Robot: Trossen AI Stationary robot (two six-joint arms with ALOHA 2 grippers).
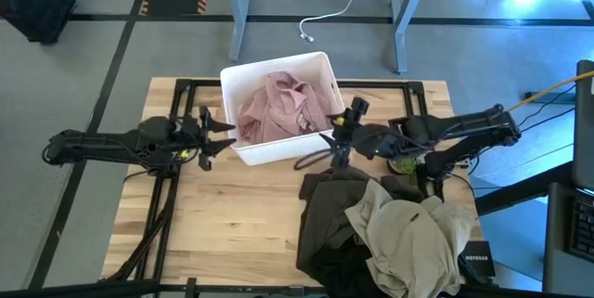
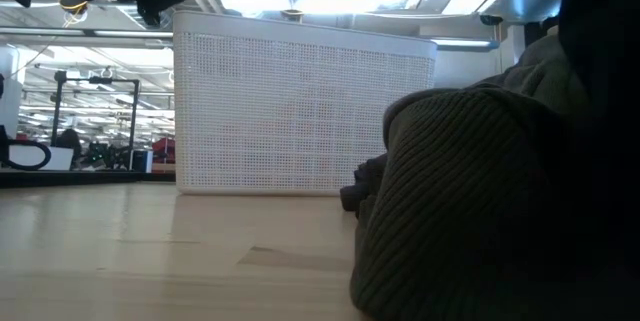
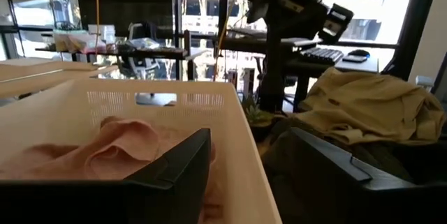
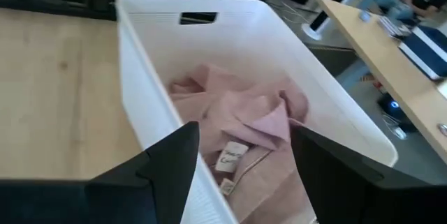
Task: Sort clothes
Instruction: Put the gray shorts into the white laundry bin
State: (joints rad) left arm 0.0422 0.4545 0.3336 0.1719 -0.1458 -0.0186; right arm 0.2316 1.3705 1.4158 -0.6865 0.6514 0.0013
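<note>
Surface: pale wooden table on a grey floor; a desk stands beyond the far edge.
Open room: near-left part of the table bare wood; near-right corner covered by heaped clothes reaching the table's near edge.
Bin: white plastic bin at the far middle of the table, set slightly askew, perforated walls, handle slot in one end wall.
Bin contents: pale pink garment crumpled inside, with a small white sewn-in label; its print is too small to read.
Pile: dark olive-brown garment underneath, beige-khaki garment on top, black garment at the near edge.
Writing: dark card at the pile's right edge, white lettering, looks like "NETGEAR".
Left gripper: just beside the bin's left wall, fingers spread, holding nothing.
Right gripper: at the bin's right near corner, above the rim, fingers spread, empty.
Plant: small green plant under the right arm.
</note>
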